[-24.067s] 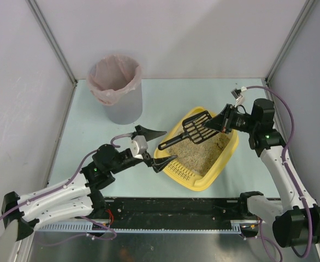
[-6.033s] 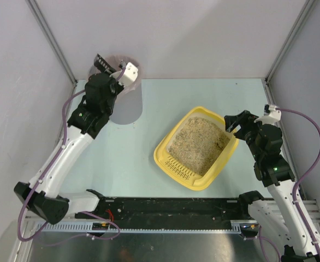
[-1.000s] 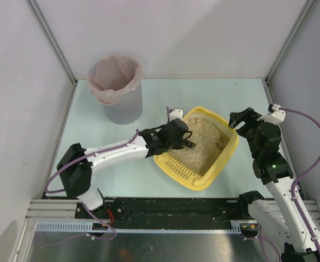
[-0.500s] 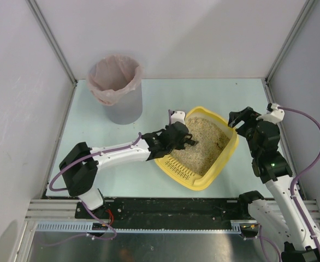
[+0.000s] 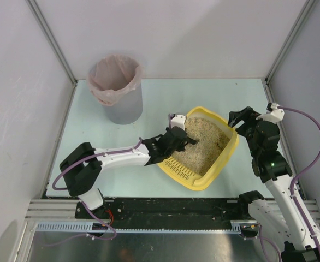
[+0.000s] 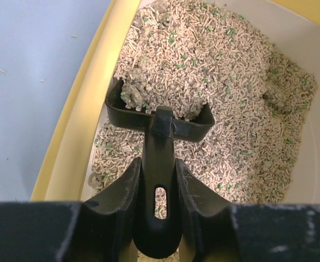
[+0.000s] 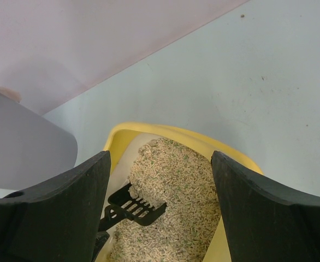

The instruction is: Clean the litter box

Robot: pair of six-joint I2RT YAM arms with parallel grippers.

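Observation:
The litter box (image 5: pixel 225 164) is a shallow yellow tray of beige pellet litter, right of the table's middle. My left gripper (image 5: pixel 173 143) reaches over its left wall, shut on the handle of a black slotted scoop (image 6: pixel 159 117). The scoop's blade is dug into the litter by the yellow rim (image 6: pixel 89 109), with a greyish clump (image 6: pixel 135 93) and pellets in it. My right gripper (image 5: pixel 237 117) hovers open above the box's far right corner, holding nothing. In the right wrist view the scoop (image 7: pixel 138 209) and the rim (image 7: pixel 149 131) show between the right gripper's (image 7: pixel 161 158) fingers.
A grey bin with a pink liner (image 5: pixel 116 87) stands at the back left, also seen as the bin (image 7: pixel 23 147) in the right wrist view. White walls close off the table on three sides. Another darker clump (image 6: pixel 274 101) lies in the litter near the box's right wall.
My left gripper has come down and taken over the scoop from the right one, and its elbow has swung right. The right arm has let go of the scoop and moved aside.

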